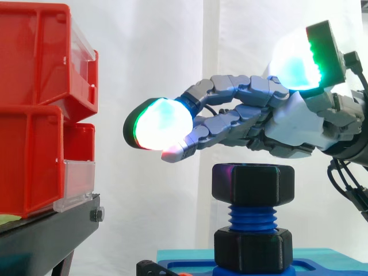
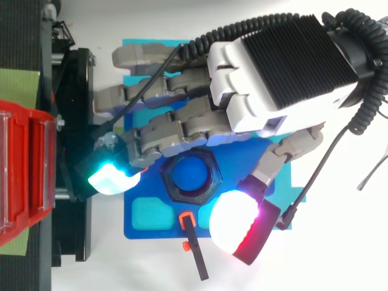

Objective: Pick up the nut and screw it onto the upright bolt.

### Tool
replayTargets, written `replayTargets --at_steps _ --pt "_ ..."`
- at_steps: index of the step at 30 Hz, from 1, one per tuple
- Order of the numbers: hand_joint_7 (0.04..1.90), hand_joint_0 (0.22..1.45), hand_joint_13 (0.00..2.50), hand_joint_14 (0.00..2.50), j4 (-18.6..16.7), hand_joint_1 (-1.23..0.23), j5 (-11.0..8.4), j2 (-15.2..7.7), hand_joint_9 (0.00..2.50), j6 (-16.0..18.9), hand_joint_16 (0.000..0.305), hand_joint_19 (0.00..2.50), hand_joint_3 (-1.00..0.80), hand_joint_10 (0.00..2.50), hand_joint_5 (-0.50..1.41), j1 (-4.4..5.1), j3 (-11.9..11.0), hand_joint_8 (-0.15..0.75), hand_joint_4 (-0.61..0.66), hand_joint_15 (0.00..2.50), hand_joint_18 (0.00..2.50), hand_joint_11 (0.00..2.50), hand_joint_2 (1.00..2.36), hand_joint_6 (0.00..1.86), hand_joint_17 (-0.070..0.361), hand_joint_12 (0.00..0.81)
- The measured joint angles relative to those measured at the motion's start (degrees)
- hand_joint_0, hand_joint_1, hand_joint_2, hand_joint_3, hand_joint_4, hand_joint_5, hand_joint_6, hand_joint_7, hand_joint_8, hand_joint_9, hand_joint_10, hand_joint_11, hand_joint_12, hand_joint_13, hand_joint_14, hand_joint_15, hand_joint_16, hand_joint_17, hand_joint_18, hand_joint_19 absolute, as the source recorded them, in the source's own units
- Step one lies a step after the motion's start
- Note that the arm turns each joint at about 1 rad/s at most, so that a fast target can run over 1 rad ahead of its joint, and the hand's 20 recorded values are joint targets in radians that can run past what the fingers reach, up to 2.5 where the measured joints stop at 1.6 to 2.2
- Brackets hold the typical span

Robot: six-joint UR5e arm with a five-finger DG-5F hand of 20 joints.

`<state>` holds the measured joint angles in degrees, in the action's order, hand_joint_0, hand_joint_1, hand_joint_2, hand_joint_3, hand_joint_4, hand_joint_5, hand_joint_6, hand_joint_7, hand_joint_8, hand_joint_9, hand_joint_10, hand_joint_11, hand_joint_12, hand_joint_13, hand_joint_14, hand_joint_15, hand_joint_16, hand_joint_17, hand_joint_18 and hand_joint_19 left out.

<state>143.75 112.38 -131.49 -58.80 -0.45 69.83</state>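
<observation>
Fingers (image 1: pixel 158 123) near straight and spread, gripping nothing; the pads glow, and the lowest tip hangs out past the nut's left side, not touching it. The thumb pad is up and off to one side of the nut, also apart from it. Hand (image 2: pixel 285 66) hovers palm-down over the nut. The nut is a black hex sitting on top of the blue bolt (image 1: pixel 253 219), with a few coarse threads bare beneath it, then a second black hex (image 1: pixel 253 250) on the blue base (image 2: pixel 170 224). My read: the nut is rigid moulded or printed plastic, light and matte, so not slippery or fragile. I'd take it from above on two opposite flats, thumb against fingers. Keep it level, since coarse plastic threads can cross-thread if it tilts. A black rod with an orange clip (image 2: pixel 193 242) lies on the base near the nut. Red bins (image 1: pixel 34 69) on a black stand (image 1: pixel 46 236) are well apart from the nut. No readable writing on the nut, bolt, base or bins.
</observation>
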Motion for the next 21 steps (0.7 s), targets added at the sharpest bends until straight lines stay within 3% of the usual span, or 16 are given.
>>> replayTargets --at_steps 11,21 --pt "0.82 0.45 0.35 0.0 0.7 -0.06 0.29 0.0 0.39 -1.2 0.035 0.0 -0.5 0.0 -0.17 0.35 0.2 0.228 0.19 0.0 0.0 0.0 1.0 0.5 0.079 0.318" --pt "1.05 0.46 0.54 0.0 1.1 -0.12 0.3 0.0 0.64 -2.4 0.03 0.0 -0.5 0.0 -0.15 0.36 0.2 0.294 0.25 0.0 0.17 0.0 1.0 0.5 0.068 0.326"
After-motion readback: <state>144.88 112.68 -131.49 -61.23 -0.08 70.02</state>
